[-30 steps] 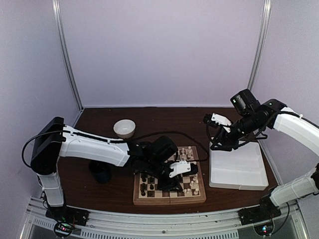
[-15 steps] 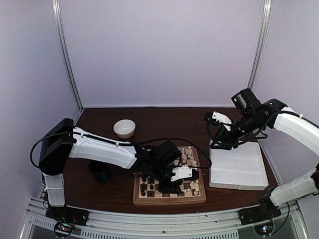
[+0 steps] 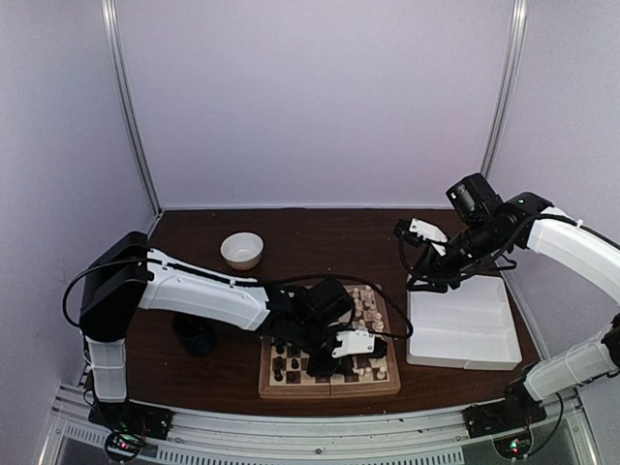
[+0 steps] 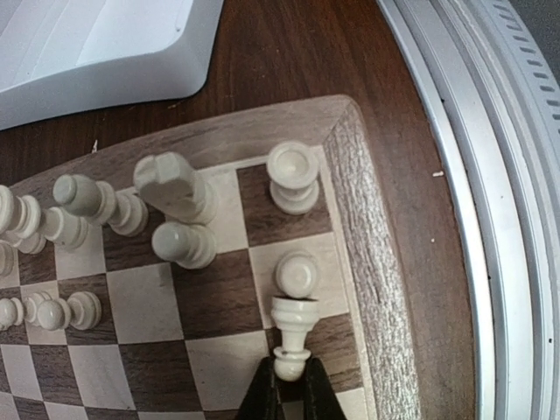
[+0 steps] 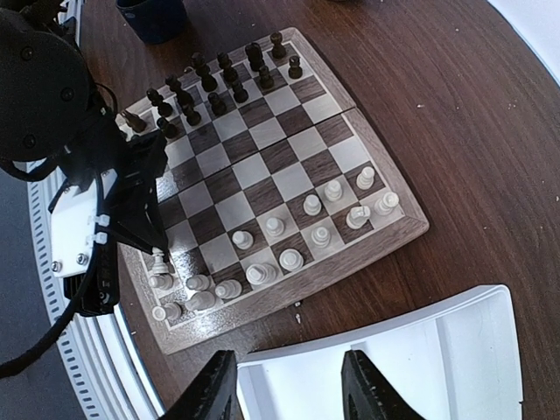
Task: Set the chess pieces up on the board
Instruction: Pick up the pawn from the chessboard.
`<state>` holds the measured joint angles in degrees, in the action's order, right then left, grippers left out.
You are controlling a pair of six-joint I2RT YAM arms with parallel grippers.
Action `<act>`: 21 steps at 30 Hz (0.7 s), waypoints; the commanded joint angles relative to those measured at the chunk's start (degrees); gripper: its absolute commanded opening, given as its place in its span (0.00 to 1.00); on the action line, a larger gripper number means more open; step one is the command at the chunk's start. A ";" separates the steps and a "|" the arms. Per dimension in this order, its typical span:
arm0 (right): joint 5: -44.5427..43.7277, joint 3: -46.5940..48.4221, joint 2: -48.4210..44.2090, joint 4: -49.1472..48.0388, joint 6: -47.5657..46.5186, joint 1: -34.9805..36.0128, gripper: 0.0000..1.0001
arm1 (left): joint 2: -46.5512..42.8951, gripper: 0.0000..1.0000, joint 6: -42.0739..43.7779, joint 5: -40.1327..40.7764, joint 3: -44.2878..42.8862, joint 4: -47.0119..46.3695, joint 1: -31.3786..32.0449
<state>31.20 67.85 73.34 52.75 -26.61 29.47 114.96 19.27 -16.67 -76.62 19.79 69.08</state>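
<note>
The board (image 3: 329, 385) lies at the table's near middle. Dark chess pieces (image 5: 210, 83) stand in two rows on its left side, and cream pieces (image 5: 289, 236) stand on its right side. My left gripper (image 4: 290, 372) is shut on the head of a cream pawn (image 4: 295, 328) and holds it tipped on its side over a dark square by the board's border (image 4: 367, 254), just left of another cream pawn (image 4: 297, 273). It is low over the board's near right corner in the top view (image 3: 363, 346). My right gripper (image 5: 289, 389) is open and empty, high over the tray's far left corner (image 3: 412, 262).
A white three-compartment tray (image 3: 465, 334) stands right of the board. A white bowl (image 3: 241, 249) sits at the back left and a dark cup (image 3: 197, 334) left of the board. The metal rail (image 4: 490, 175) runs along the table's near edge.
My left gripper has come lower and closed on the cream pawn. The right arm has barely moved.
</note>
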 commanded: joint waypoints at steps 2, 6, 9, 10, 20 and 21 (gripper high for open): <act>1.71 -0.61 0.51 -0.59 -0.02 -0.38 0.45 | -2.57 0.01 1.74 -0.45 2.08 0.98 0.50; 2.10 -0.63 0.91 -0.55 -0.19 -0.38 0.45 | -4.46 0.00 0.73 -0.16 3.93 -1.01 0.47; 2.76 -0.55 1.17 -0.21 -0.32 -0.38 0.45 | -5.55 0.00 -0.13 -0.18 5.00 -2.43 0.53; 3.11 -0.56 1.25 0.04 -0.60 -0.38 0.45 | -5.82 0.00 -0.37 -0.12 5.28 -2.62 0.48; 16.77 -6.18 4.44 4.79 -10.08 1.31 0.45 | -5.75 0.00 -4.21 0.82 9.43 -10.21 -0.58; 16.99 -6.80 5.42 4.41 -9.98 2.13 0.45 | -5.81 0.00 -4.64 1.03 10.04 -11.43 -0.55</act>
<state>42.85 63.66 75.77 55.37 -33.21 29.80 110.67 17.23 -16.47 -69.17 14.37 69.04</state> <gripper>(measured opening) 0.454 0.070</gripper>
